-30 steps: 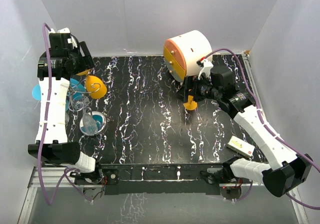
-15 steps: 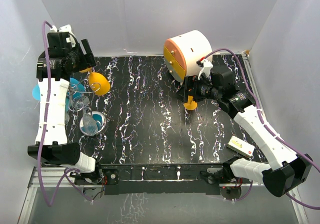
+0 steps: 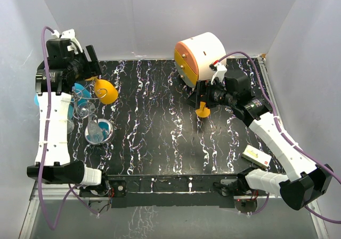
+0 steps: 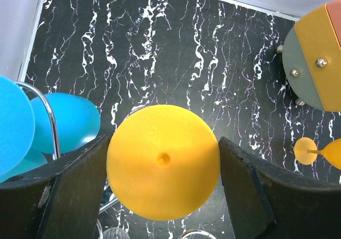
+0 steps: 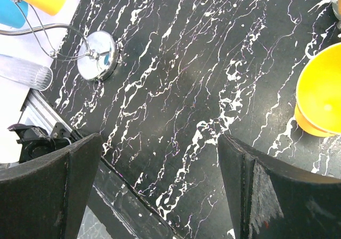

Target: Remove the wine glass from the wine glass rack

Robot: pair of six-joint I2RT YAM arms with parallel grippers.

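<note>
A yellow wine glass (image 3: 106, 91) hangs on the chrome wire wine glass rack (image 3: 95, 96) at the table's left edge, with its stem pointing up-left. My left gripper (image 3: 90, 68) is closed on its foot. In the left wrist view the round yellow foot (image 4: 163, 162) fills the gap between the fingers (image 4: 74, 191) and touches both. The rack's shiny disc base (image 3: 99, 130) also shows in the right wrist view (image 5: 97, 62). My right gripper (image 3: 202, 97) is open and empty above the table (image 5: 160, 148), next to a second yellow glass (image 5: 319, 98).
Blue glasses (image 4: 69, 122) and clear glasses (image 3: 85, 110) hang on the same rack. A round white-and-orange drawer cabinet (image 3: 201, 55) stands at the back centre. The second yellow glass (image 3: 202, 111) stands in front of it. A small card box (image 3: 256, 157) lies near the right front.
My left wrist has shifted slightly back and left, and the yellow glass bowl has swung a little right. The right arm has not moved.
</note>
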